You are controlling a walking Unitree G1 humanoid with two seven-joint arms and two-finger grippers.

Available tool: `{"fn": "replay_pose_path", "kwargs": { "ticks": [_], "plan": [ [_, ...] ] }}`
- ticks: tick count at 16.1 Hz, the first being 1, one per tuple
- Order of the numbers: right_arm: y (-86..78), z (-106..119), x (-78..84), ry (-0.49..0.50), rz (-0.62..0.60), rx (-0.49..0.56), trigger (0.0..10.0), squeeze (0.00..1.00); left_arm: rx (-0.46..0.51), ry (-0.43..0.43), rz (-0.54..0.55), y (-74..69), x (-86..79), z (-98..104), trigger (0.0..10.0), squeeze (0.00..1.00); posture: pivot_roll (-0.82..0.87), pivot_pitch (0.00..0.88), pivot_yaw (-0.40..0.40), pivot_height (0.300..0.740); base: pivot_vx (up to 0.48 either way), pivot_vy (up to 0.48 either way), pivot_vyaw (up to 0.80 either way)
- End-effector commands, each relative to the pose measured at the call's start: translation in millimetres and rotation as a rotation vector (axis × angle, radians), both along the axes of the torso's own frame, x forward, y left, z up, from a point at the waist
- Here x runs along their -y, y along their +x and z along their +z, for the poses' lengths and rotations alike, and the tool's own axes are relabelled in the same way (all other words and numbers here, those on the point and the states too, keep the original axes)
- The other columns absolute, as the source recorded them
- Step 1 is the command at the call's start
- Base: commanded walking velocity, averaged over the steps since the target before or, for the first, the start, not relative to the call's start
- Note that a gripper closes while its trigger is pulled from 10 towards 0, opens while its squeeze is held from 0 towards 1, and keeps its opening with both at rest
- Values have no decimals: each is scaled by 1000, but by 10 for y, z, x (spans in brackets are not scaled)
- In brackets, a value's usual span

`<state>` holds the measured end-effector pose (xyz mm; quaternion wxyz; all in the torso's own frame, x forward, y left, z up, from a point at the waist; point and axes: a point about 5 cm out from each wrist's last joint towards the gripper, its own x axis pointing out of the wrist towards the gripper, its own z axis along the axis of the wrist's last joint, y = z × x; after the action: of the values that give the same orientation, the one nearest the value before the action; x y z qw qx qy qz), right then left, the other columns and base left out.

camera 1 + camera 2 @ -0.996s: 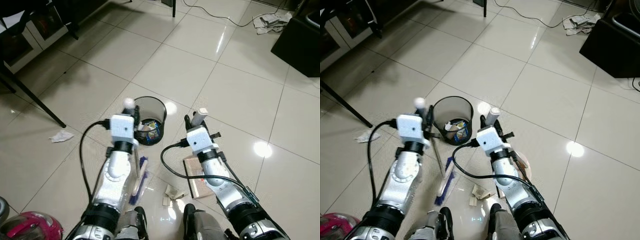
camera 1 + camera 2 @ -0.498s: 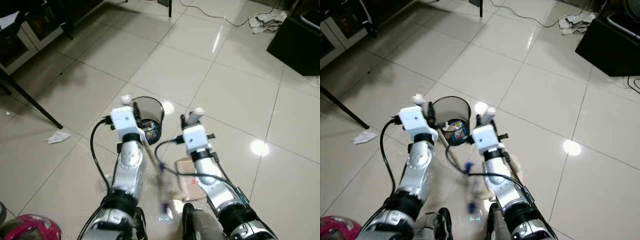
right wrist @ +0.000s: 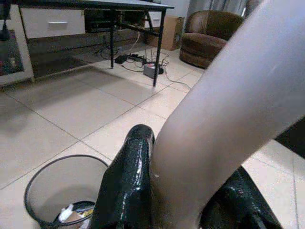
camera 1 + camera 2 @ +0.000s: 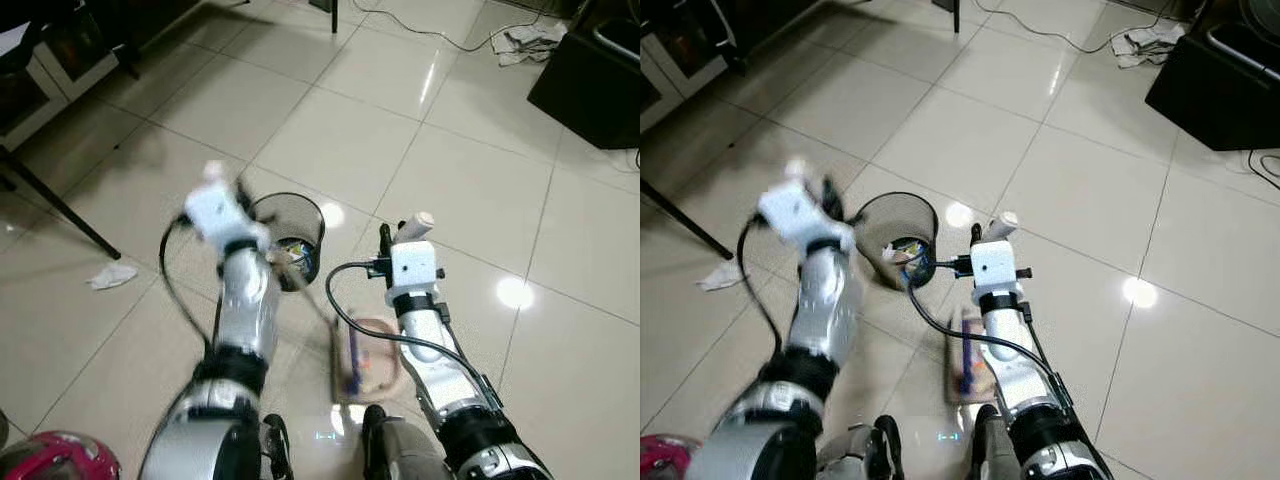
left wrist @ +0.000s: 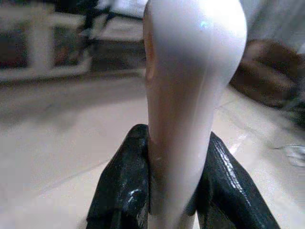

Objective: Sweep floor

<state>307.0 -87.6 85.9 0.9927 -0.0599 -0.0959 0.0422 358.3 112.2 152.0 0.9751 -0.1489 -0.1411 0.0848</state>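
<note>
Tiled floor [image 4: 480, 170] carries a mesh wastebasket [image 4: 292, 220] at 12 o'clock; left tool [image 5: 167, 191] grips a broom handle [image 5: 190, 86], right tool [image 3: 186, 191] a dustpan handle [image 3: 228, 109].

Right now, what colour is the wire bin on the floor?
The wire bin is black mesh, with litter inside; it shows best in the left eye view.

I see glossy cream floor tiles [image 4: 470, 170], a black mesh bin [image 4: 290, 215], a white handle [image 5: 190, 95] between black fingers [image 5: 121, 191], and a tan dustpan [image 4: 380, 355].
</note>
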Motion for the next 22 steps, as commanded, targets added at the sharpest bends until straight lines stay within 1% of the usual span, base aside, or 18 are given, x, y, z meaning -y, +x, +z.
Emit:
{"fn": "replay_pose_path", "kwargs": {
  "ticks": [1, 2, 4, 5, 7, 8, 10, 11, 12, 13, 15, 16, 17, 18, 19, 20, 21, 22],
  "plan": [
    [-30, -40, 5, 35, 6, -28, 10000, 0, 77, 3, -60, 16, 72, 156, 10000, 0, -55, 177, 29, 740, 0, 0, 0],
    [-27, -53, 97, 48, -14, -39, 10000, 0, 128, 40, -143, 46, 70, 272, 10000, 0, -51, 162, 33, 740, 0, 0, 0],
    [-22, -61, 222, 50, -44, -44, 10000, 0, 164, 61, -239, 63, 47, 371, 10000, 0, -49, 137, 41, 740, 0, 0, 0],
    [-13, -57, 273, 53, -58, -45, 10000, 0, 165, 58, -273, 65, 26, 389, 10000, 0, -47, 131, 42, 740, 0, 0, 0],
    [0, -46, 368, 65, -82, -49, 10000, 0, 186, 89, -337, 34, -56, 419, 10000, 0, -44, 109, 50, 740, 0, 0, 0],
    [4, -42, 385, 68, -85, -49, 10000, 0, 190, 99, -350, 27, -77, 428, 10000, 0, -44, 105, 51, 740, 0, 0, 0],
    [18, -8, 482, 85, -108, -44, 10000, 0, 236, 188, -453, -23, -198, 541, 10000, 0, -35, 83, 52, 740, 0, 0, 0],
    [14, -1, 534, 92, -123, -43, 10000, 0, 267, 234, -527, -60, -231, 637, 10000, 0, -31, 78, 50, 740, 0, 0, 0],
    [3, -3, 572, 95, -131, -43, 10000, 0, 279, 293, -607, -103, -235, 691, 10000, 0, -25, 71, 52, 740, 0, 0, 0],
    [-9, -5, 606, 96, -134, -45, 10000, 0, 279, 352, -684, -152, -235, 712, 10000, 0, -22, 68, 53, 740, 0, 0, 0],
    [-42, 18, 692, 101, -140, -42, 10000, 0, 255, 459, -773, -232, -274, 687, 10000, 0, -17, 63, 57, 740, 0, 0, 0],
    [-63, 44, 755, 104, -144, -41, 10000, 0, 236, 530, -786, -284, -342, 628, 10000, 0, -14, 57, 62, 740, 0, 0, 0],
    [-83, 81, 818, 106, -147, -34, 10000, 0, 221, 556, -761, -309, -425, 581, 10000, 0, -14, 56, 66, 740, 0, 0, 0],
    [-107, 138, 885, 108, -150, -23, 10000, 0, 199, 577, -714, -331, -541, 520, 10000, 0, -17, 53, 71, 740, 0, 0, 0],
    [-138, 246, 967, 118, -151, -3, 10000, 0, 156, 572, -674, -382, -681, 450, 10000, 0, -25, 50, 76, 740, 0, 0, 0],
    [-146, 286, 991, 116, -151, 3, 10000, 0, 147, 564, -661, -399, -710, 436, 10000, 0, -26, 49, 76, 740, 0, 0, 0],
    [-164, 402, 1038, 110, -147, 24, 10000, 0, 123, 551, -621, -436, -772, 398, 10000, 0, -27, 47, 76, 740, 0, 0, 0],
    [-173, 563, 1068, 127, -138, 48, 10000, 0, 78, 532, -545, -454, -844, 340, 10000, 0, -29, 44, 74, 740, 0, 0, 0]
  ]
}}
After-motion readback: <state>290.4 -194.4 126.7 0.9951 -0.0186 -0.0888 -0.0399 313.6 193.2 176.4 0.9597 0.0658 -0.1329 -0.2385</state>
